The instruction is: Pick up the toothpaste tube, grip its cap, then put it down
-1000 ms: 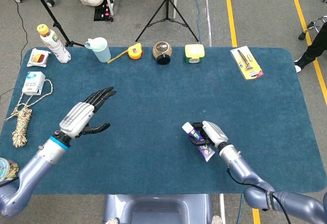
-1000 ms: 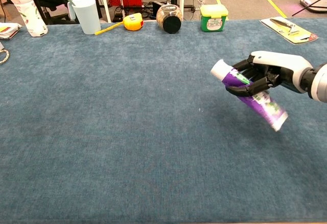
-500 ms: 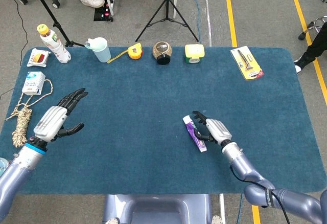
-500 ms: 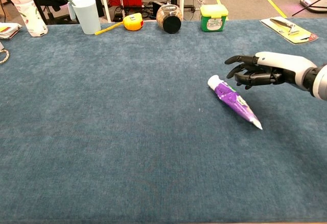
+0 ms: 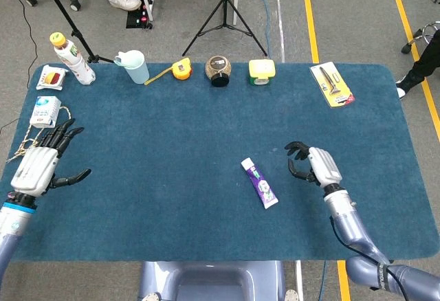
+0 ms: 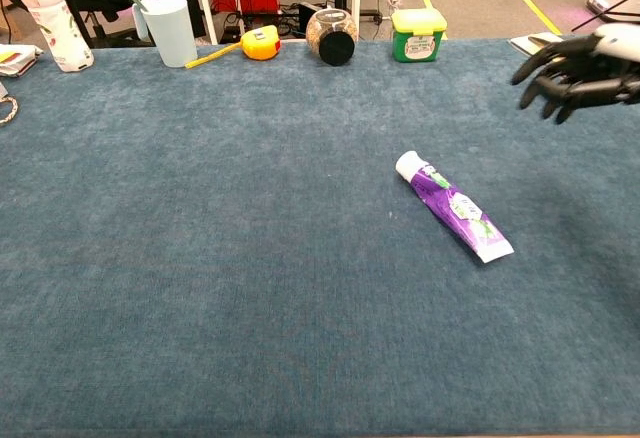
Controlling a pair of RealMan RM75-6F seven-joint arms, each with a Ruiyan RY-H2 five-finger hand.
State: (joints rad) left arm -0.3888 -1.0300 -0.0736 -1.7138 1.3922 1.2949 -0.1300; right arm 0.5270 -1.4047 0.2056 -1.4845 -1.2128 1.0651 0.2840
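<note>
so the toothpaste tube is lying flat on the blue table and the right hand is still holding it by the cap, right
Not quite. The toothpaste tube does lie flat on the blue table, but the right hand is not holding it: the hand is open and off to the side, apart from the tube, with the white cap free. The head view shows the gap plainly, and the chest view agrees.

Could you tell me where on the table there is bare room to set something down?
The widest bare stretch lies between the left hand and the toothpaste tube. Another lies beyond the right hand, below the carded tool. The far edge is crowded from the bottle to the green tub.
</note>
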